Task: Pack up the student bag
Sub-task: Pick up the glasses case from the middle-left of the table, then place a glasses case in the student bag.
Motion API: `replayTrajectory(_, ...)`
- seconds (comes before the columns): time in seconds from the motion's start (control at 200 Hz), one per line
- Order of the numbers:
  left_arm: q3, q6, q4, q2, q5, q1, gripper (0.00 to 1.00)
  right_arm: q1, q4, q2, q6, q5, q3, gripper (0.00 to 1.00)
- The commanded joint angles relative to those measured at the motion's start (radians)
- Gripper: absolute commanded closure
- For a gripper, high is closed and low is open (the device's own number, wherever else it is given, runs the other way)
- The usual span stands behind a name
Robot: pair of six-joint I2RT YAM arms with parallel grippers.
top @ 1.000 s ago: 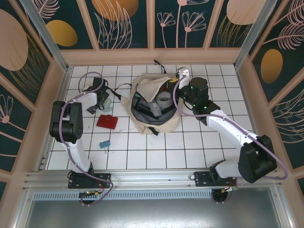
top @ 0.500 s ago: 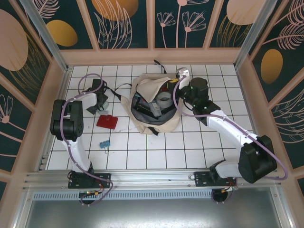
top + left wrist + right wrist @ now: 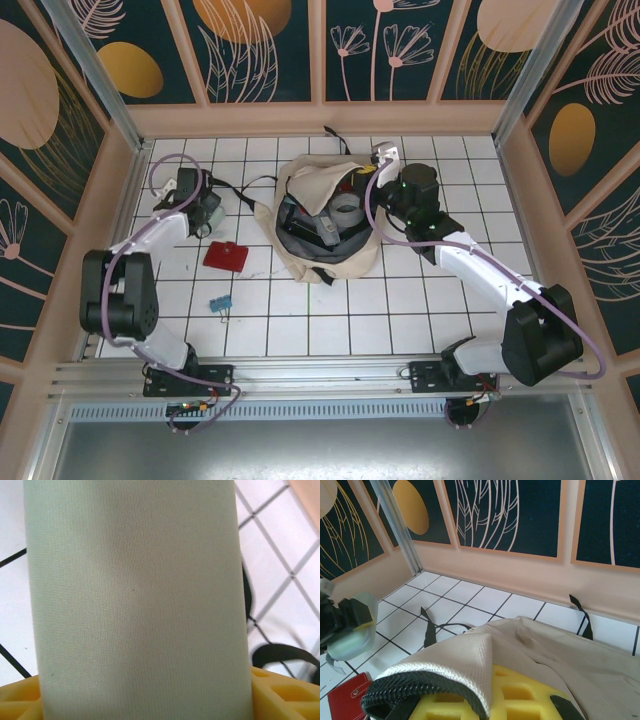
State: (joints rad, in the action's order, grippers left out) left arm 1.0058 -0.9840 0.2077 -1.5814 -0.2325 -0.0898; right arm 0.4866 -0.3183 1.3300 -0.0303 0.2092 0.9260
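Our right end effector point(image 3: 372, 170) pinches the rim of the bag point(image 3: 345, 262) at its far right — left of the bag, our left end effector point(image 3: 206, 210) clenches a pale-green cylinder point(image 3: 135, 600).

Left tool point(image 3: 208, 213), right tool point(image 3: 376, 163): both clamped.

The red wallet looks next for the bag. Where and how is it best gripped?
Likely from straight above, fingers closing across the narrower width of the red wallet: it lies flat on the tiled table, with tile free along both long edges. The left hand is nearest, but shut on a pale green cylinder.
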Motion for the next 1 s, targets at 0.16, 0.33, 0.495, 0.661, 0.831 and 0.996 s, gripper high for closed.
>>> replayTrajectory(0.16, -0.02, 0.184, -0.031, 0.134, 0.154, -0.186, 0.28, 0.015, -0.128, -0.055, -0.023, 0.017, -0.002, 1.0)
replayTrajectory(0.33, -0.013, 0.28, 0.045, 0.186, 0.211, -0.318, 0.28, 0.015, -0.13, -0.061, -0.027, 0.013, -0.004, 1.0)
replayTrajectory(0.495, -0.057, 0.311, 0.1, 0.235, 0.307, -0.404, 0.29, 0.017, -0.136, -0.064, -0.029, 0.01, -0.005, 1.0)
replayTrajectory(0.661, -0.039, 0.348, 0.162, 0.222, 0.363, -0.506, 0.3, 0.017, -0.139, -0.062, -0.033, 0.012, -0.004, 1.0)
replayTrajectory(0.831, 0.03, 0.376, 0.171, 0.185, 0.384, -0.606, 0.33, 0.018, -0.137, -0.071, -0.034, 0.01, -0.006, 1.0)
replayTrajectory(0.996, 0.119, 0.393, 0.153, 0.115, 0.396, -0.689, 0.32, 0.018, -0.137, -0.072, -0.034, 0.01, -0.007, 1.0)
